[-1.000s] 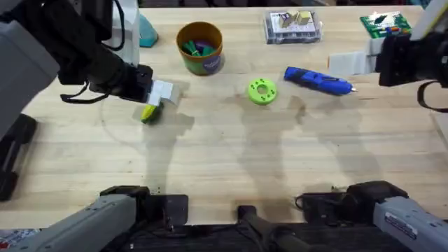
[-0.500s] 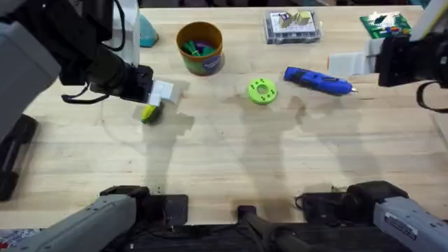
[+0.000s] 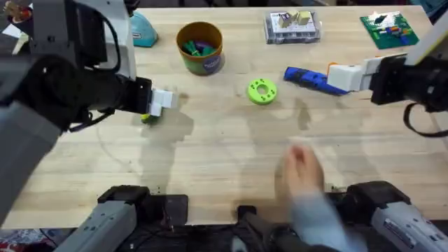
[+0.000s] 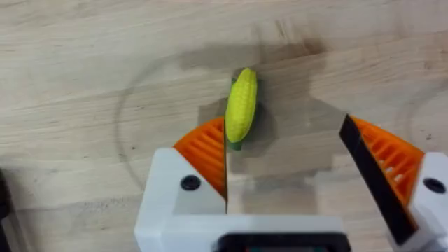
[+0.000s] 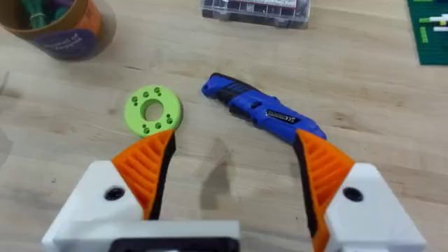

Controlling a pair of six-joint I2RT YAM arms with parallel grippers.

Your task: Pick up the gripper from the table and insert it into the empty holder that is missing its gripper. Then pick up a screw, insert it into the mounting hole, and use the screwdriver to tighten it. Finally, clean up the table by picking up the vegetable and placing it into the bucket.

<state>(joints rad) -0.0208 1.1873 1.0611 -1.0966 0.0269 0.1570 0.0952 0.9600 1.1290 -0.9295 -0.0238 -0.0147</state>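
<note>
The vegetable (image 4: 241, 108), a small yellow corn piece with a green end, lies on the table (image 3: 231, 154). My left gripper (image 4: 287, 161) is open just above it, and the corn's end sits beside one orange pad (image 4: 206, 150). From overhead, the left gripper (image 3: 161, 101) covers most of the vegetable (image 3: 148, 117). The blue screwdriver (image 5: 262, 112) lies ahead of my open right gripper (image 5: 234, 175), which hovers at the tool's tip end (image 3: 343, 75). The bucket (image 3: 199, 47) stands at the back with coloured pieces inside. The loose gripper, the holder and the screw are hidden or out of view.
A flat green disc with holes (image 3: 262, 91) lies between the bucket and the screwdriver (image 3: 306, 76). At the back are a clear parts box (image 3: 292, 26), a green board (image 3: 386, 29) and a teal pouch (image 3: 143, 31). A person's blurred hand (image 3: 304, 175) reaches over the near edge.
My left gripper has come down over the vegetable, hiding more of it. The right gripper has moved toward the front edge, over the screwdriver's tip. A person's hand has entered near the front edge.
</note>
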